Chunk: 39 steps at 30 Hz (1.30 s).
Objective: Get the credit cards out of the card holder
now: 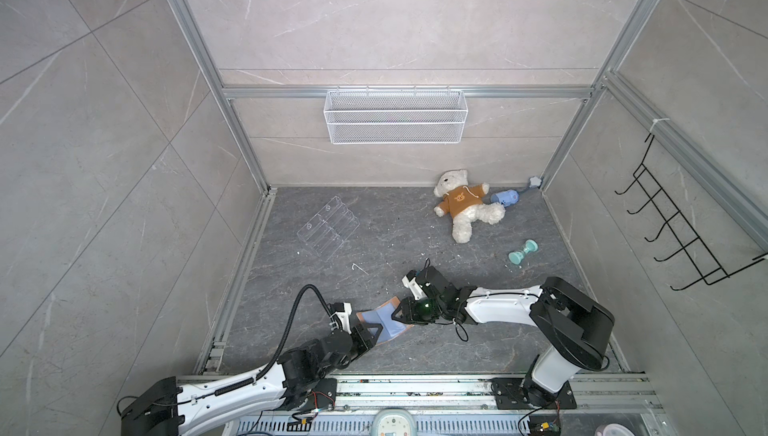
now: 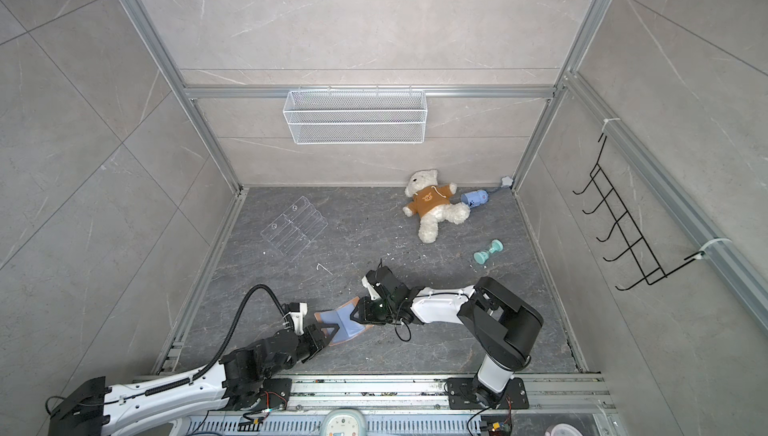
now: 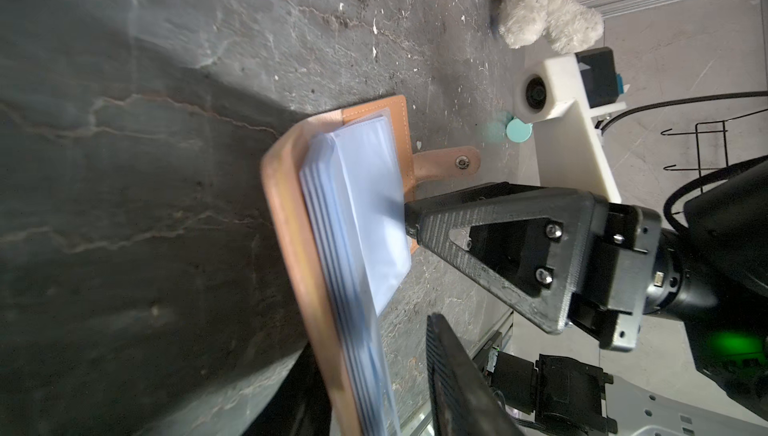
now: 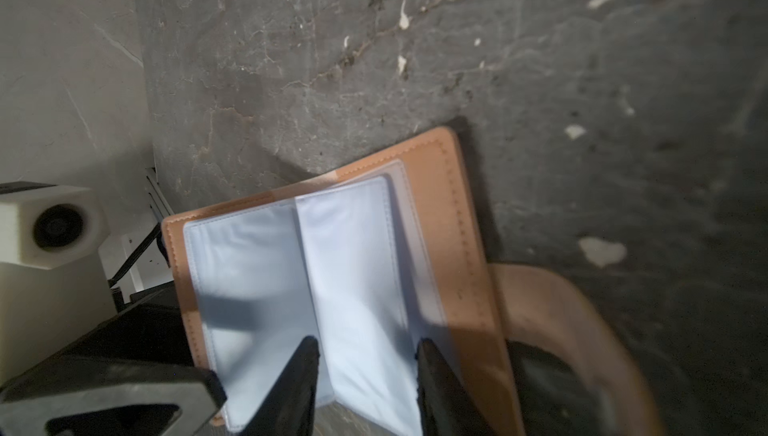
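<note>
Near edge of the counter (image 1: 415, 355): the card holder (image 4: 455, 247) is open between both arms, tan cover tilted; can't tell if it rests on the surface. The left gripper (image 1: 372, 332) fingers bracket one cover half plus the stack of pale blue sleeves (image 4: 249, 280); can't tell whether they actually clamp. The right gripper (image 4: 368, 355) fingers stand apart, straddling the other top sleeve at its outer edge, one tip touching it in the left wrist view, nothing gripped. The strap tab (image 3: 449, 162) hangs loose off the cover. No credit cards visible, and the two facing sleeves look empty, so any cards must sit deeper in the stack. Risks, my read: right fingers pinch only floppy sleeve film and tug it, which creases or tears it, or drags the holder out of a weak left hold; closing on several sleeves at once blocks paging; both sets of fingers are close, so a small overshoot makes them collide. Further back, well apart: teal dumbbell toy (image 1: 523, 252), clear rack (image 1: 328, 226), teddy bear (image 1: 461, 201)
</note>
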Available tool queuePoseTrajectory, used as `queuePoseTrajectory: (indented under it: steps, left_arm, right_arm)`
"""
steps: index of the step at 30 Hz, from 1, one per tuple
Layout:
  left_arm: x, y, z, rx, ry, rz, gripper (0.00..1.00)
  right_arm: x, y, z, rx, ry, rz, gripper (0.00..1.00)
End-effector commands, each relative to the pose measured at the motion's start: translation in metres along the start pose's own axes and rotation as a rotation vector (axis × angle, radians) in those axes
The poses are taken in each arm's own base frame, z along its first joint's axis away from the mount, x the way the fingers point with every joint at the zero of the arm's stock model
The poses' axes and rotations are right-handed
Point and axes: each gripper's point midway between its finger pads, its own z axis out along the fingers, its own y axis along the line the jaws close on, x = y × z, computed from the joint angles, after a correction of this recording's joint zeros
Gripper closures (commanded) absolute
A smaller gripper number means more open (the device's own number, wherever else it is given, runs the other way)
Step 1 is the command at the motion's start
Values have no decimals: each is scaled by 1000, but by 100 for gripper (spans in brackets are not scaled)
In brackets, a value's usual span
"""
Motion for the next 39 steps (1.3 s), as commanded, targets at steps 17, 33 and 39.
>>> queuePoseTrajectory:
  steps: [17,33,39]
  left_arm:
    - [-7,-12,-1,-1,-30,63,41]
    - [-13,-18,-16,34,-49,92,29]
    - [-13,-11,-16,9,-48,74,33]
  right_arm:
    - [3,75,23,-157,66,-6,57]
    - [7,83,44,-103,96,5,53]
    - [-16,67,15,-68,22,32,40]
